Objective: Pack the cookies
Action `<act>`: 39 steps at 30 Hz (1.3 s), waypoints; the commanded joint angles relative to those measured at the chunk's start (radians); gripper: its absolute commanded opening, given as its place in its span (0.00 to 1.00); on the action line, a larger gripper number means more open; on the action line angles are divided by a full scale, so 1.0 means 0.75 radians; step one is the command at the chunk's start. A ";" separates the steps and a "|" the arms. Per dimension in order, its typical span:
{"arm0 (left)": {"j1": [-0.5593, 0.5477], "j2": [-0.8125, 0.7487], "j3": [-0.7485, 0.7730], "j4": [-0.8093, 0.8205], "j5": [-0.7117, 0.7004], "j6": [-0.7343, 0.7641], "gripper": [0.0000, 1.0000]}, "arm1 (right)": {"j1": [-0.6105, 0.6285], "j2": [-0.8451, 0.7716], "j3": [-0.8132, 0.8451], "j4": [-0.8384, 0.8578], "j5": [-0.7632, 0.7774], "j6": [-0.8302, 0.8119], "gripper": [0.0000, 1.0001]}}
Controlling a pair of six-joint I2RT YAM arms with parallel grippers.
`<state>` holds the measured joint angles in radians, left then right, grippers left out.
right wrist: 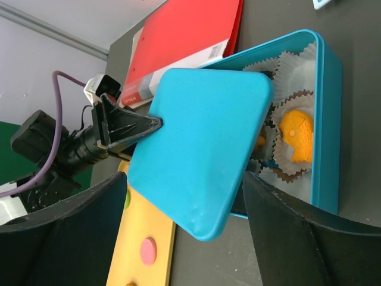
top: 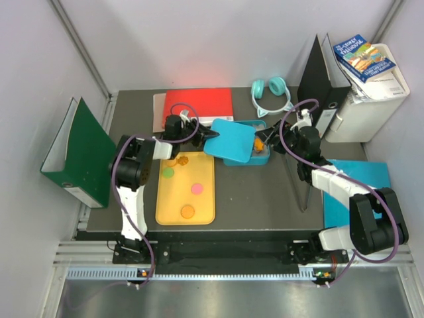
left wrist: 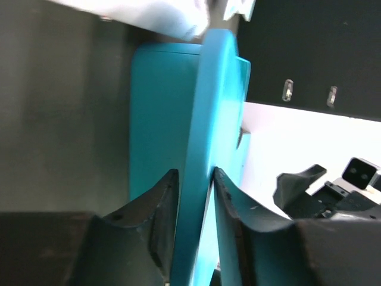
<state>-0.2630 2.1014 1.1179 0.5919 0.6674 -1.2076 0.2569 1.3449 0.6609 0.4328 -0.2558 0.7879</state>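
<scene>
Pinches the blue lid [top: 230,142] by its edge in the left gripper [left wrist: 195,176], partly over the box [right wrist: 330,131], right gripper [right wrist: 186,182] wide open, cookies [top: 197,188] on the yellow tray [top: 175,199].

The blue lid [right wrist: 202,149] hides the left part of the blue box [right wrist: 328,107], several paper cups [right wrist: 294,62] and most of one boxed cookie [right wrist: 260,143]. From above, the left arm [top: 142,152] covers part of a tray cookie [top: 179,161]. The yellow tray [right wrist: 146,232] is cut off by the right wrist view's bottom edge
</scene>
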 commanded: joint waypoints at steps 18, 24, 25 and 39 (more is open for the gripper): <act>-0.085 0.086 -0.227 1.074 -0.278 -0.543 0.10 | -0.011 0.015 -0.004 0.051 -0.009 -0.010 0.78; -0.087 0.109 -0.204 1.099 -0.282 -0.558 0.10 | -0.011 0.017 -0.004 0.051 -0.011 -0.010 0.78; -0.087 0.113 -0.198 1.085 -0.274 -0.556 0.10 | -0.013 0.017 -0.006 0.051 -0.011 -0.007 0.78; -0.089 -0.020 -0.047 0.242 -0.133 -0.156 0.38 | -0.013 0.011 -0.010 0.055 -0.007 -0.010 0.78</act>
<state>-0.3283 2.1853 1.0176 1.0328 0.5392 -1.5093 0.2569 1.3533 0.6605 0.4335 -0.2565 0.7883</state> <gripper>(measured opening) 0.356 0.782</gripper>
